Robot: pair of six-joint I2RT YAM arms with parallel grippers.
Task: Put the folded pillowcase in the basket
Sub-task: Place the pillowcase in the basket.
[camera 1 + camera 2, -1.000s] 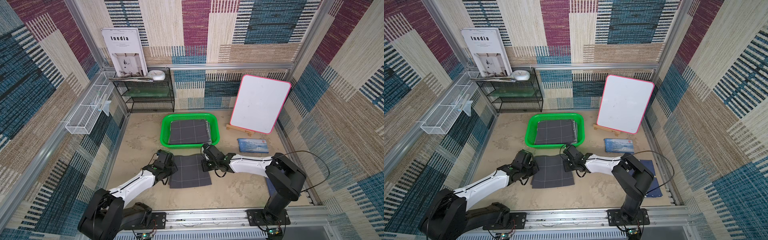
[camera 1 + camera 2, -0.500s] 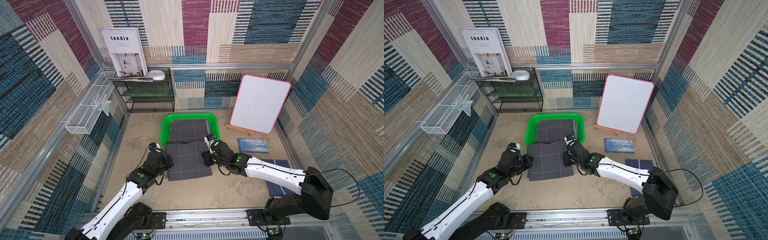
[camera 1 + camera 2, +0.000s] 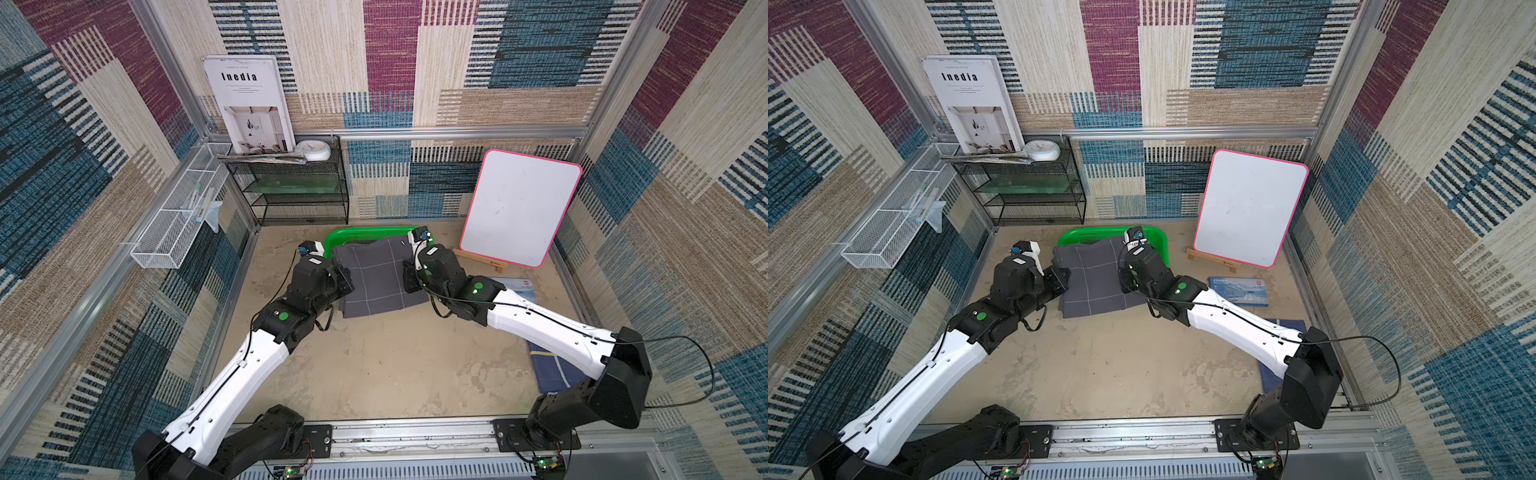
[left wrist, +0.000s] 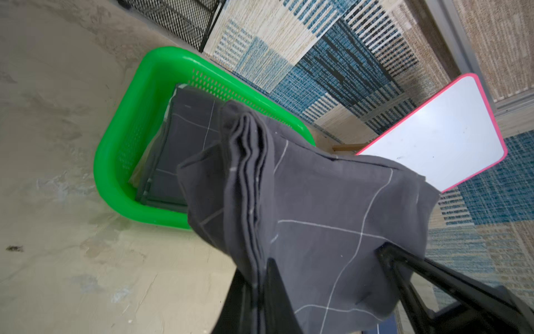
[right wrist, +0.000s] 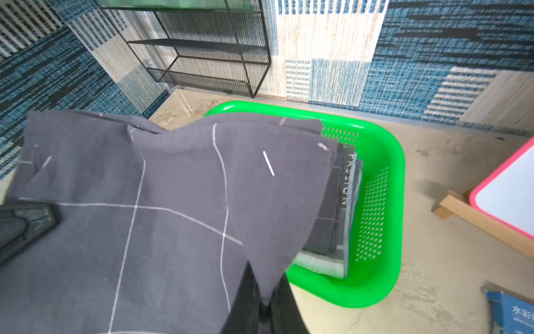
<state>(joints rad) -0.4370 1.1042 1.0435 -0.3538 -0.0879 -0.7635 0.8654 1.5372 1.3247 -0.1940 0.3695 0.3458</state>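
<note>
The folded pillowcase (image 3: 376, 274) is dark grey with thin white grid lines, and it hangs in the air between my two grippers. My left gripper (image 4: 261, 266) is shut on its layered left edge. My right gripper (image 5: 264, 289) is shut on its right edge. In both top views the cloth's far part covers the near side of the bright green basket (image 3: 365, 232) (image 3: 1158, 245). The left wrist view shows the basket (image 4: 121, 138) below and beyond the cloth. Another folded grey cloth (image 4: 185, 136) lies inside it.
A pink-rimmed whiteboard (image 3: 519, 208) leans on a wooden stand right of the basket. A black mesh shelf (image 3: 299, 187) stands behind it, and a white wire rack (image 3: 174, 224) hangs on the left wall. A blue booklet (image 3: 519, 286) and a dark blue cloth (image 3: 552, 370) lie at the right.
Both arms have lifted the pillowcase off the table and carried it away from me, toward the basket. It now overlaps the basket's near side.
</note>
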